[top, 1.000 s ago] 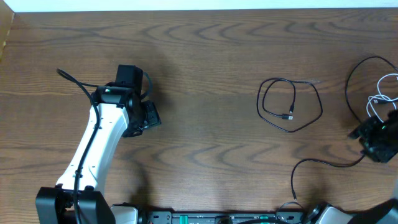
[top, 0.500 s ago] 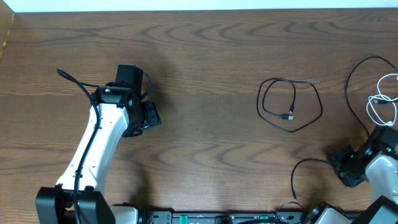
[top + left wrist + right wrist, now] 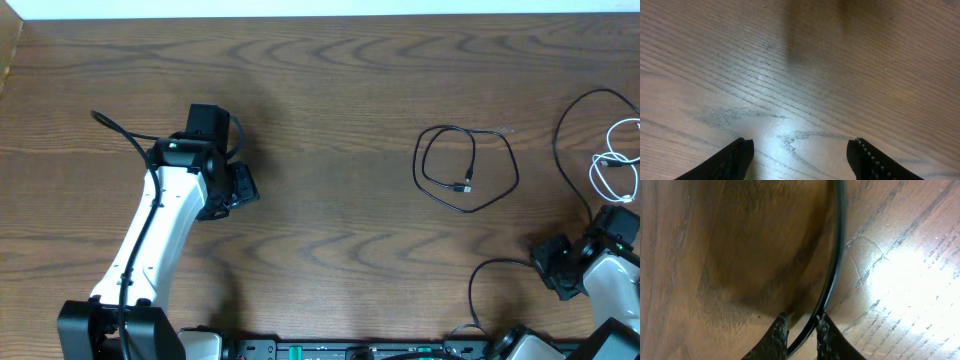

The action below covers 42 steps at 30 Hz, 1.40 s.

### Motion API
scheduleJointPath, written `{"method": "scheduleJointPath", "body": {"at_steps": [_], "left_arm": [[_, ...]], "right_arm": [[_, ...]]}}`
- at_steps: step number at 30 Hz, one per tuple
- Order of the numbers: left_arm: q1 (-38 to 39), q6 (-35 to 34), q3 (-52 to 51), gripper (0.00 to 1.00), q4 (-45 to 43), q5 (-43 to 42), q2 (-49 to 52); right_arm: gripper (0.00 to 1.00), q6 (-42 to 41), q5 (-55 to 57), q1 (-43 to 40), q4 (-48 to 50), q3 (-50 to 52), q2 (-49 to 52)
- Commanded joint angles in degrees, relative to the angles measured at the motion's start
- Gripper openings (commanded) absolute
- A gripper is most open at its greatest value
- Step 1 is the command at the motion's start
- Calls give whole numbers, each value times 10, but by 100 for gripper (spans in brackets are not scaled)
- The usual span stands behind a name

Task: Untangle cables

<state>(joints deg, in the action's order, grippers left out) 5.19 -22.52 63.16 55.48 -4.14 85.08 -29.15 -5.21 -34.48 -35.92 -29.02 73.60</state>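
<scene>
Closure: right gripper (image 3: 556, 268) has dropped from the white cable (image 3: 612, 165) at the desk's (image 3: 330, 90) right edge toward its front-right corner, fingers now pinched on the long black cable (image 3: 838, 240); pulling it free looks possible; left gripper (image 3: 800, 150) gapes idle, holding nothing.

Stretches the left arm (image 3: 150, 235) forward from the near left corner, left gripper (image 3: 800, 150) pointed down, fingers set wide apart. Bends the right arm (image 3: 612, 275) in at the near right edge, right gripper (image 3: 801, 330) closed narrowly about a black cable (image 3: 837, 255).
</scene>
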Motion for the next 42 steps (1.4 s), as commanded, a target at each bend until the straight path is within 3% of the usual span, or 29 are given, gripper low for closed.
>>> {"method": "scheduleJointPath", "body": {"at_steps": [1,5,14,23,28,32,42], "left_arm": [[-1,-5,-4,65,2,3,4],[-1,-5,-4,65,2,3,4],[-1,-5,-4,65,5,3,4],[-1,-5,-5,65,6,3,4],[-1,-5,-5,65,2,3,4],[-1,-5,-5,65,2,3,4],[-1,-5,-5,65,2,3,4]], "right_arm": [[15,-2,-3,5,0,14,6],[1,-2,-3,5,-1,14,6],[1,12,-46,4,50,-17,6],[1,79,-71,4,-15,-233,7],[1,86,-29,4,-21,-343,7],[1,87,5,4,33,-387,7],[1,86,94,4,193,-388,28]]}}
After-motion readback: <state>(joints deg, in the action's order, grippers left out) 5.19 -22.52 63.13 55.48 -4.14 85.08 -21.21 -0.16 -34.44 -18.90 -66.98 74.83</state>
